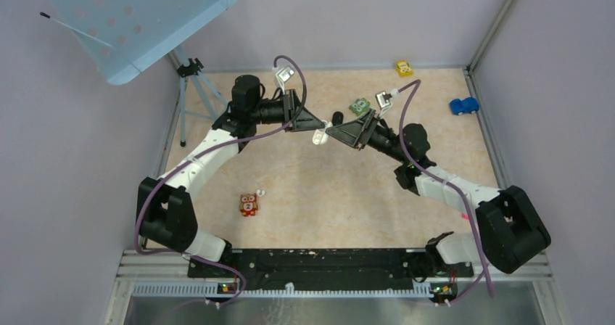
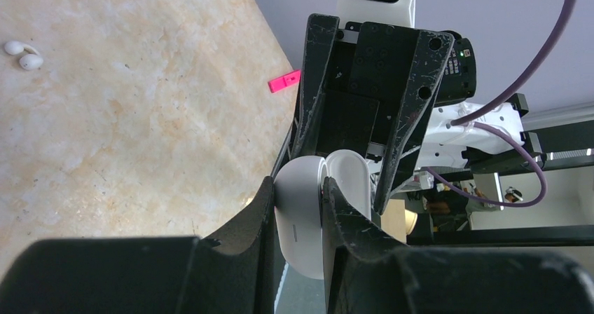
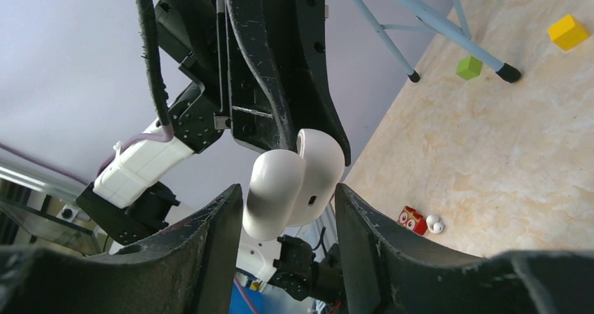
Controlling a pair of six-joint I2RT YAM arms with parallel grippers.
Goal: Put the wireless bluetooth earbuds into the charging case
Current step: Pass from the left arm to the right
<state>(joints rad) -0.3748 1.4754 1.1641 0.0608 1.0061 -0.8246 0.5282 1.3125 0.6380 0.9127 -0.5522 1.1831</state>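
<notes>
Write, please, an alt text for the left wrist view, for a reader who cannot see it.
The left gripper grips a white charging case, opened, while the right gripper faces it with its fingers either side of the lid. Two white earbuds lie on the beige table at upper left.

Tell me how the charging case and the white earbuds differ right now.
The charging case is held in the air by the left gripper; the earbuds lie on the table beside the owl toy. The case is far bigger than the earbuds. The case is one hinged piece, lid open; the earbuds are two loose buds. Both are white.
</notes>
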